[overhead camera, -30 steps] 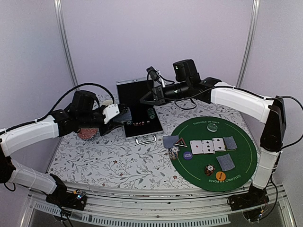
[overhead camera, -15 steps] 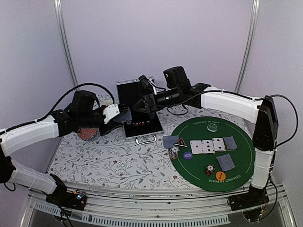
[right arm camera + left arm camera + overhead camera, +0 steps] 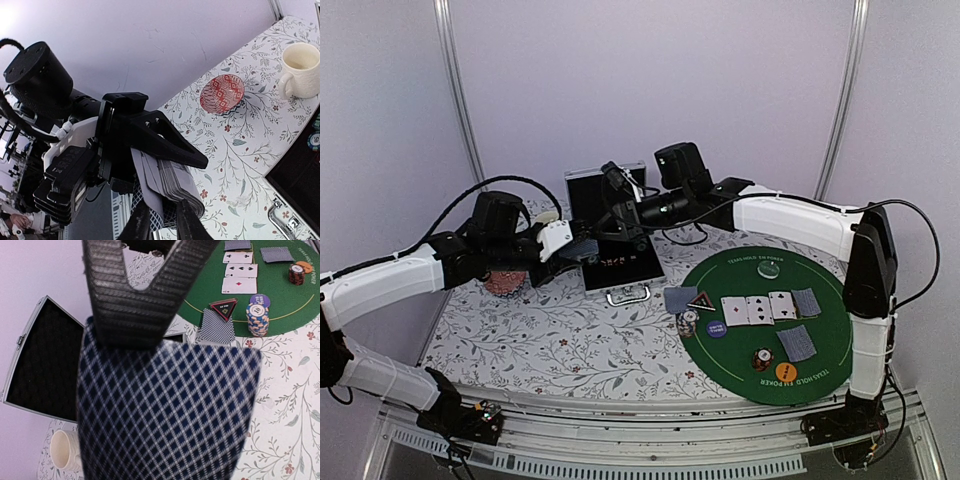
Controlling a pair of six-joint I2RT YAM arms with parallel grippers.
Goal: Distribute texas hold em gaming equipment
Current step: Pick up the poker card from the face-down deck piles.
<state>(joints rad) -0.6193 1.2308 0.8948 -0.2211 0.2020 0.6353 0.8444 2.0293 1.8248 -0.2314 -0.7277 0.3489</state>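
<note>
My left gripper (image 3: 576,249) is shut on a thick deck of blue-checked playing cards (image 3: 170,410), held above the flowered cloth left of the open case (image 3: 618,262). My right gripper (image 3: 162,227) reaches across to it. Its fingers stand slightly apart, straddling the lower edges of the deck (image 3: 175,185), where one grey card juts out. On the green mat (image 3: 840,340) lie three face-up cards (image 3: 758,309), face-down cards (image 3: 796,343), striped chip stacks (image 3: 688,322), a dark triangular marker (image 3: 701,299), a purple button (image 3: 716,327) and an orange one (image 3: 785,372).
A red patterned bowl (image 3: 222,94) and a cream mug (image 3: 300,70) stand at the back left of the table. The black-lined metal case (image 3: 35,360) lies open in the middle, with a few chips in it. The two arms meet over its left edge.
My right arm has swung left from above the case to the deck in my left gripper, and its fingers have opened. The left arm has not moved.
</note>
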